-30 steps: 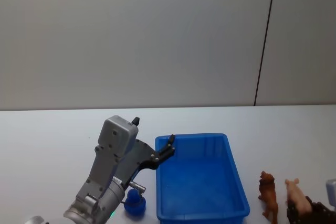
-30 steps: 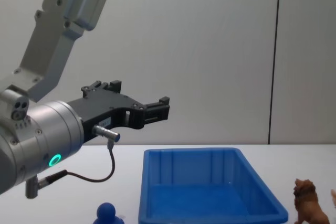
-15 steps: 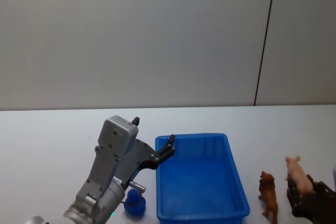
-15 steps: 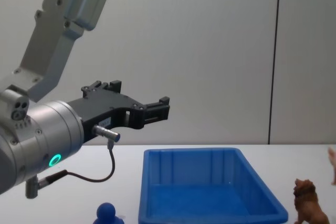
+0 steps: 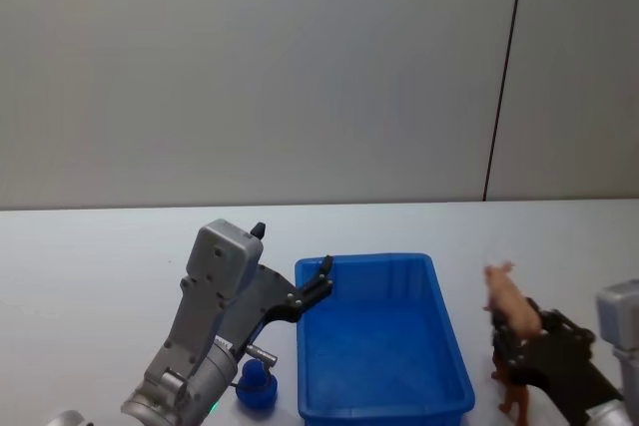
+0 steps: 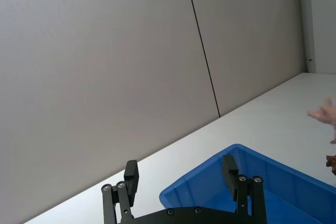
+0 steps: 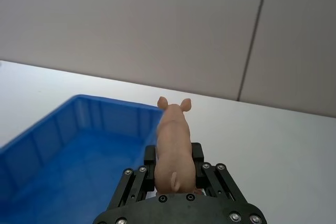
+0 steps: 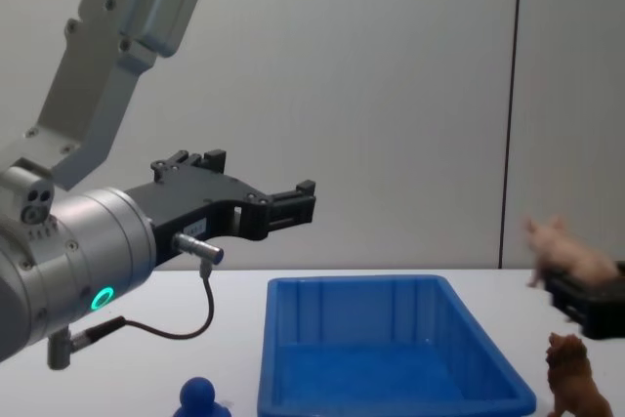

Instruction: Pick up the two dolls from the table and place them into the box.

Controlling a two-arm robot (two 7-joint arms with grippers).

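My right gripper (image 5: 513,330) is shut on the pale pink doll (image 5: 503,290), holding it in the air just right of the blue box (image 5: 364,260). In the right wrist view the doll (image 7: 170,145) stands up between the fingers (image 7: 149,157), facing the wall. The brown lion doll (image 8: 576,386) stands on the table below the right gripper (image 8: 584,302), partly hidden by it in the head view. A dark blue round-headed figure (image 5: 255,386) sits left of the box. My left gripper (image 8: 249,175) hovers open above the box's left side.
The white table (image 5: 100,256) stretches left of and behind the box, ending at a grey wall. The left arm's grey housing (image 5: 215,266) stands close to the box's left wall.
The right gripper has lifted the pink doll off the table and carried it left and up toward the box. The lion, the blue figure and the left arm have not moved.
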